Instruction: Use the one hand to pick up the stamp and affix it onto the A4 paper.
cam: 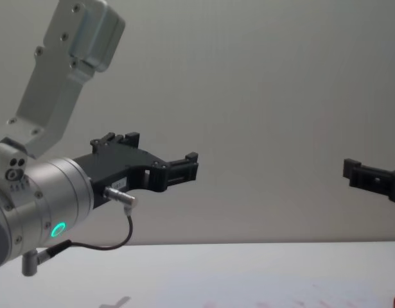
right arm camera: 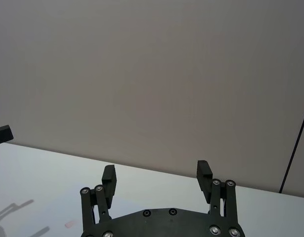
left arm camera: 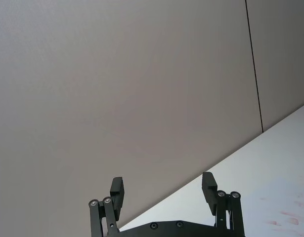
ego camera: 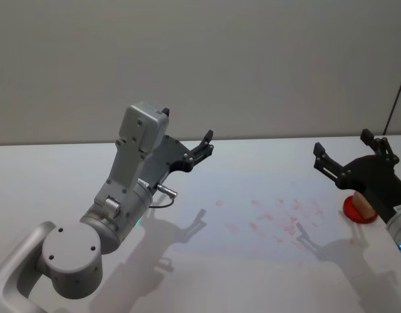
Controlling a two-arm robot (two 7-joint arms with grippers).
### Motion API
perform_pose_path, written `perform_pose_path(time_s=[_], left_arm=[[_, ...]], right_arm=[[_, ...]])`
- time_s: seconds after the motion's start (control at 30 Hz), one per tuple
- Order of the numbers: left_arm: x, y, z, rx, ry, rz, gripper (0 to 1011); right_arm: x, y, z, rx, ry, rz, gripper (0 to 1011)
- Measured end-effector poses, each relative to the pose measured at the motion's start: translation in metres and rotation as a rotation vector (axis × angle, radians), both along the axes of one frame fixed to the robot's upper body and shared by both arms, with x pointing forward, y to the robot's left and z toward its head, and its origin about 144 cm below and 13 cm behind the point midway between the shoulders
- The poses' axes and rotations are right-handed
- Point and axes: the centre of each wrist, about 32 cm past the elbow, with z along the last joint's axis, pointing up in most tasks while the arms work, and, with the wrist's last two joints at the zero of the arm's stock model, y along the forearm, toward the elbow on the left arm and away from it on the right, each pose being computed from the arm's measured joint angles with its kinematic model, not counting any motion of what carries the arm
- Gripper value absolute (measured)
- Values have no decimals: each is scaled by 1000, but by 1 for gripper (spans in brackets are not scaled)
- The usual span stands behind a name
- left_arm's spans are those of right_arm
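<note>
Left pincer (ego camera: pixel 201 149) is the biggest thing in the head view: its grey arm rises from the near left, and its 2 fingers are spread with nothing between them. It's lifted well off the surface (ego camera: pixel 57 176) and tilted up toward the back wall. The left wrist view confirms this, with mostly wall past the fingertips. It looks parked, held high so it keeps out of the work area.

White surface runs across the scene. A4 paper (ego camera: pixel 207 228) lies flat in the middle of it, slightly paler than the top. Faint reddish-pink marks are scattered across its right half; the left half reads blank, so there is room for a fresh print.

Right pincer (ego camera: pixel 342 145) comes in from the right edge, also spread and empty, raised above the surface near the paper's right side. Its wrist view also faces the wall, so it isn't aimed downward yet.

Stamp (ego camera: pixel 360 207) has a red round base and a short tan handle. It sits on the surface just beside the paper's right edge, under and partly behind the right pincer's black body. No contact between them.

Judgement: pick step not started. Right arm is the likely worker, being nearest. It needs to pitch down, then close on the handle from above, keeping the base flat for a clean press.
</note>
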Motion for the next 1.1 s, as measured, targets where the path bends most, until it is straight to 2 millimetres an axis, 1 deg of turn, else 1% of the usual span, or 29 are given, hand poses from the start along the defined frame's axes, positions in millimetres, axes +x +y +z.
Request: perform_pose_path(time_s=[0.63,0.9,1.1], left_arm=[[0,0,0,0,0,0,1001],[0,0,0,0,0,0,1001],[0,0,0,0,0,0,1001]], right_arm=[[0,-1,0,-1,1,0,1001],[3,-8,-1,-4,9,3,1001],[5,-19,-4,-13,24,3,1001]])
